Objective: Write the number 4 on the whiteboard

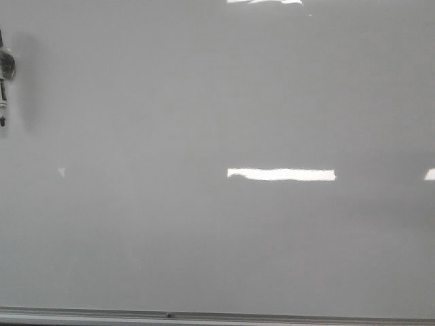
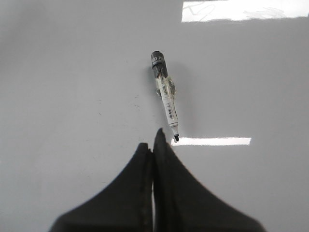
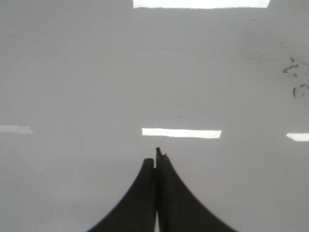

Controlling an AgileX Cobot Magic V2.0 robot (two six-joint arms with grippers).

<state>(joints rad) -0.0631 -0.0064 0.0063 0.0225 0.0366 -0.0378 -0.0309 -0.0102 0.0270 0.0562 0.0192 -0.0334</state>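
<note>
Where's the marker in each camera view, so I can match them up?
Front view: the marker is cut off at the far left edge, upper part of the whiteboard.
Left wrist view: mid-frame, lying on the board just beyond the left tool, capped end away from it.
Right wrist view: not in it.
Shared landmark: the bright glare bar on the board.

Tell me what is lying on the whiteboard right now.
A marker lies on the whiteboard, uncapped, at its left edge in the front view. No 4 is drawn. Faint smudges show. The board under each shut tool is hidden.
</note>
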